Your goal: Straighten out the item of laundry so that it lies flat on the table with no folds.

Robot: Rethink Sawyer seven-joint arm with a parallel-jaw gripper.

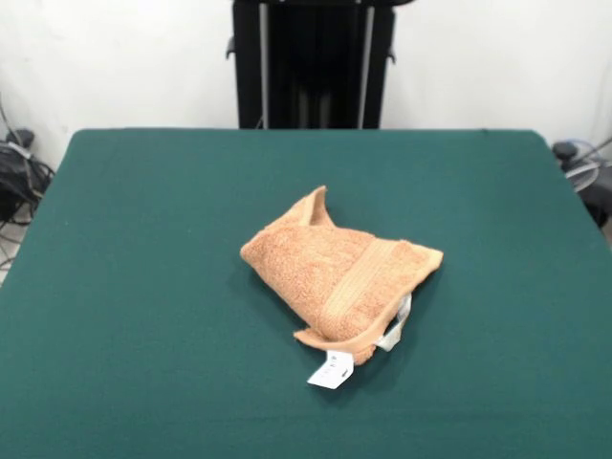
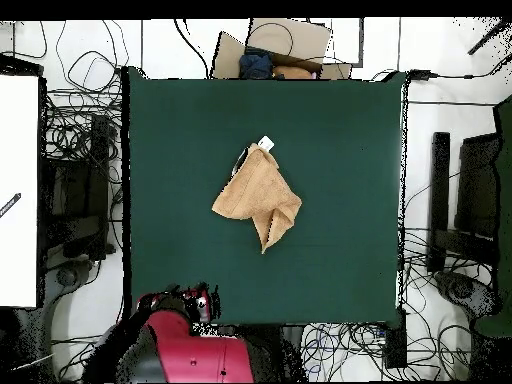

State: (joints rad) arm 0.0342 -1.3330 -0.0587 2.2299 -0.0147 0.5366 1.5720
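**Crumpled towel mid-table, arm drawn back**

The towel [image 1: 337,277] lies bunched near the middle of the green table [image 1: 124,287], well apart from every edge. From the front it is folded over itself into a rough wedge: one corner stands up in a peak on the far side, the woven border band [image 1: 359,285] runs diagonally down its right half, and two white tags [image 1: 331,371] poke out at the near end, one lying flat on the cloth. From overhead the same bundle tapers to a point toward the robot's side.

It looks like soft terry: light, limp, with no stiffness to help it hold a shape (it will sag and drag rather than slide as one piece). The nap should grip the cloth-like tabletop somewhat, so pulling one corner would likely stretch out a fold without shifting the whole heap. Good places to pinch seem to be the raised far peak or the hemmed edge by the tags, where only a layer or two would be caught.

The arm [image 2: 185,345] sits back at the table's edge in the overhead view; whether its jaws are wide or closed I cannot tell.
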